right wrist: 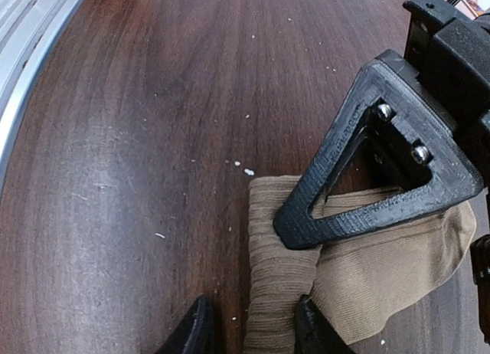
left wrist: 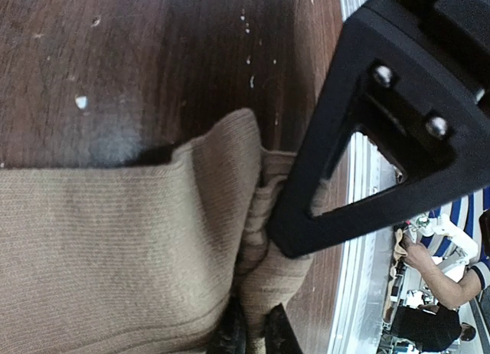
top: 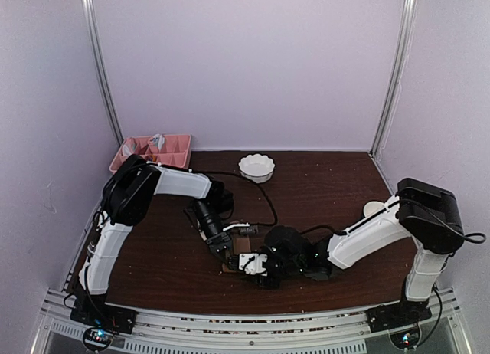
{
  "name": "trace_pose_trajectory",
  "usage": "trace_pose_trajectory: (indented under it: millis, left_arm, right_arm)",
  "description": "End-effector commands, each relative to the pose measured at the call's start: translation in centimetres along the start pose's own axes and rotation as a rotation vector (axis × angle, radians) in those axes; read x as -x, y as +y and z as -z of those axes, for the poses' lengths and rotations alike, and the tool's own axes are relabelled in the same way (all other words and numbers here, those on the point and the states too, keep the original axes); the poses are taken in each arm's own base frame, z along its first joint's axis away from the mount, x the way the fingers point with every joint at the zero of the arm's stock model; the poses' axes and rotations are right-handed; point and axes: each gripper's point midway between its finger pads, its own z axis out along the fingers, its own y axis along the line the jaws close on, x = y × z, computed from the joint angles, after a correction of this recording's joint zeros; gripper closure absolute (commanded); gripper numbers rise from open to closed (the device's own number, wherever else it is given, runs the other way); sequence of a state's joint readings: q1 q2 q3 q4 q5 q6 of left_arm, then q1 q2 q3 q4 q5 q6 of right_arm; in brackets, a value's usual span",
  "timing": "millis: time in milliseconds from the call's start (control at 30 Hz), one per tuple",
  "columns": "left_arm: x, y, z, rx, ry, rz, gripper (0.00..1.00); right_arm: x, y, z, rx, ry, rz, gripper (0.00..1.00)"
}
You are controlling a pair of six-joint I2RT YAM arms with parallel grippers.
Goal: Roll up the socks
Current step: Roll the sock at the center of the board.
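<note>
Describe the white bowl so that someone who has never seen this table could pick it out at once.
Start with the dark wooden table and follow its far edge. Right of the pink compartment tray in the far left corner, near the edge's middle, stands the white bowl. Its round shape and scalloped rim set it apart from the rectangular, divided tray.

My top camera sits high behind the rig, looking down across the whole table (top: 329, 193). Both wrist cameras point down, very close to it, sharing the same tan sock (right wrist: 367, 270).
</note>
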State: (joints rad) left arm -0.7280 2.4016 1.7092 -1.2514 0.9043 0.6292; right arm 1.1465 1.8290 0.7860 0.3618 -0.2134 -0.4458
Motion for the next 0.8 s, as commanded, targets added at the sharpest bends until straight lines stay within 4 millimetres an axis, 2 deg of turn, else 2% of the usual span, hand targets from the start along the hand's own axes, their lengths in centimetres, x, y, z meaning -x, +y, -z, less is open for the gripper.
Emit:
trace_pose_trajectory:
  millis: [0,167,333,500,567,600,633,767]
  left_arm:
    - [-2.6,3.8,-0.9,0.101,0.110,0.018,0.96]
    - [-2.4,3.5,-0.7,0.093,0.107,0.005,0.93]
    - [-2.0,2.6,0.0,0.098,0.097,-0.056,0.81]
    - [0.0,0.7,2.9,0.178,-0.002,-0.185,0.62]
    - [0.8,-0.2,4.2,0.225,-0.043,-0.241,0.59]
    - [1.2,-0.7,5.0,0.254,-0.063,-0.273,0.44]
    - [1.6,-1.1,5.8,0.282,-0.080,-0.298,0.41]
    - [2.7,-2.9,8.9,0.398,-0.135,-0.393,0.40]
  right_arm:
    - [0.0,-0.4,-0.9,0.008,0.007,-0.014,0.68]
    - [-0.4,-1.1,-1.3,-0.021,0.022,-0.029,0.76]
    - [-1.7,-1.3,-1.4,-0.012,0.063,-0.083,0.99]
    - [-3.1,-0.1,-0.9,0.087,0.126,-0.210,1.00]
    - [-3.5,0.4,-0.6,0.109,0.155,-0.254,1.00]
    - [-3.8,0.6,-0.4,0.118,0.169,-0.274,1.00]
    - [-4.0,0.8,-0.2,0.123,0.180,-0.296,1.00]
    - [-5.0,1.1,0.4,0.130,0.240,-0.414,1.00]
